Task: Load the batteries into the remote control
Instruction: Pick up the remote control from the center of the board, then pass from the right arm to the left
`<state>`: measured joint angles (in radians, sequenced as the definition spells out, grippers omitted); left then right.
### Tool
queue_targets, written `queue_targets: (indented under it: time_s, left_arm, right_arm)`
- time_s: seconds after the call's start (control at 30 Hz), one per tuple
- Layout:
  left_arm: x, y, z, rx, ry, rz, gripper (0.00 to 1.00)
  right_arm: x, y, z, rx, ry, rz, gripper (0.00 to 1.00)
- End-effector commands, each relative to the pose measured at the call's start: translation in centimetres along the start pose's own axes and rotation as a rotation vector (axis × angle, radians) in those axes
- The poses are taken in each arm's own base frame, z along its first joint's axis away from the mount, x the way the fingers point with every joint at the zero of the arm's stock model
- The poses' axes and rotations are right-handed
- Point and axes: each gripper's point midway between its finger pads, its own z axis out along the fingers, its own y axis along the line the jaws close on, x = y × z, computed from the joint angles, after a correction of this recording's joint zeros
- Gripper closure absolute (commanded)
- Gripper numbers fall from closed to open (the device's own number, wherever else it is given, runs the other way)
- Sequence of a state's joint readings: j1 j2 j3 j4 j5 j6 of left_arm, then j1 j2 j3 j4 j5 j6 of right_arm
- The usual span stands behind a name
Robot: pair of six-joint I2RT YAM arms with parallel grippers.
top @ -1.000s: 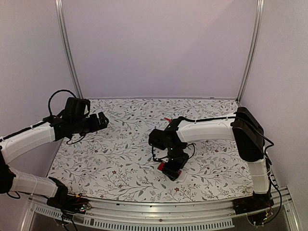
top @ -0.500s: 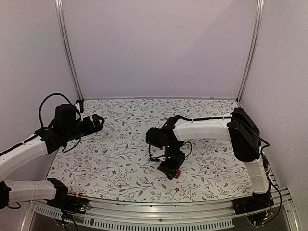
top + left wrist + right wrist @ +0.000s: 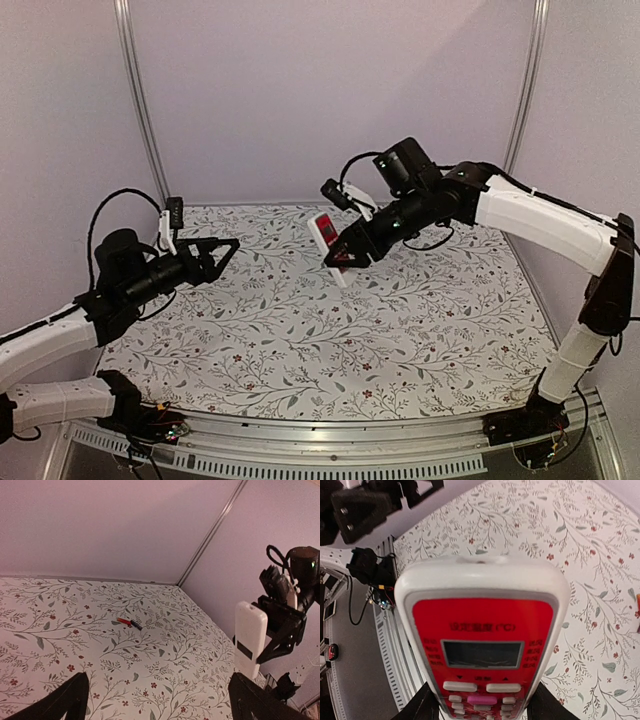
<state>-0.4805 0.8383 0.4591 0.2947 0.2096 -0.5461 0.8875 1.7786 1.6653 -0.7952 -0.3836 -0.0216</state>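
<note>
My right gripper is shut on the lower end of the remote control and holds it tilted in the air above the middle back of the table. The right wrist view shows its red face, small display and pale buttons between my fingers. The left wrist view shows its white back. The two batteries, red with dark ends, lie end to end on the table toward the back. The top view does not show them. My left gripper is open and empty, held above the left side and pointing toward the remote.
The floral table cover runs to a metal rail at the near edge. Plain walls with upright metal posts close in the back and sides. The right arm arches over the right half of the table.
My right gripper has lifted the remote from the near middle of the table up and toward the back. My left gripper has swung to face it with its fingers spread.
</note>
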Motion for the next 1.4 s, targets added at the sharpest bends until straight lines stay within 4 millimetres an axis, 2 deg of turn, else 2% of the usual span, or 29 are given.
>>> queue_targets:
  time_s: [0.0, 0.2, 0.27, 0.33, 0.37, 0.47, 0.63, 0.8, 0.93, 1.13, 1.27, 1.37]
  left_arm:
    - [-0.1, -7.7, 0.3, 0.303, -0.009, 0.162, 0.02]
    - [2.2, -14.6, 1.3, 0.544, 0.060, 0.276, 0.02]
    - [2.8, -16.6, 1.5, 0.618, 0.074, 0.297, 0.02]
    - [3.1, -18.8, 1.7, 0.687, 0.086, 0.322, 0.01]
    - [3.8, -19.6, 1.9, 0.712, 0.106, 0.329, 0.01]
    - [4.1, -21.7, 2.7, 0.760, 0.112, 0.343, 0.01]
    - [4.9, -23.8, 4.4, 0.786, 0.136, 0.350, 0.00]
    - [5.6, -26.3, 4.6, 0.870, 0.156, 0.353, 0.01]
    - [6.1, -27.4, 4.2, 0.930, 0.164, 0.336, 0.04]
    - [5.6, -27.8, 4.2, 0.933, 0.148, 0.316, 0.18]
    - [5.1, -28.0, 4.2, 0.935, 0.132, 0.295, 0.22]
    - [5.1, -27.9, 4.6, 0.921, 0.132, 0.287, 0.30]
  right_arm:
    - [-5.5, 4.5, -6.0, -0.177, -0.310, -0.081, 0.57]
    - [-7.0, 7.8, -10.8, -0.274, -0.507, -0.186, 0.57]
    - [-6.9, 8.6, -12.0, -0.297, -0.558, -0.219, 0.58]
    - [-6.5, 9.2, -12.7, -0.312, -0.592, -0.242, 0.58]
    - [-6.4, 9.5, -13.3, -0.317, -0.607, -0.254, 0.59]
    - [-6.0, 10.4, -14.0, -0.359, -0.633, -0.283, 0.59]
    - [-5.8, 11.5, -14.9, -0.426, -0.678, -0.298, 0.60]
    - [-5.5, 11.6, -14.6, -0.447, -0.672, -0.301, 0.60]
    - [-5.4, 11.5, -14.4, -0.441, -0.673, -0.298, 0.60]
    - [-5.0, 11.5, -14.2, -0.449, -0.670, -0.305, 0.61]
    - [-4.8, 11.5, -14.1, -0.452, -0.667, -0.303, 0.61]
    - [-4.8, 11.6, -14.0, -0.454, -0.668, -0.305, 0.61]
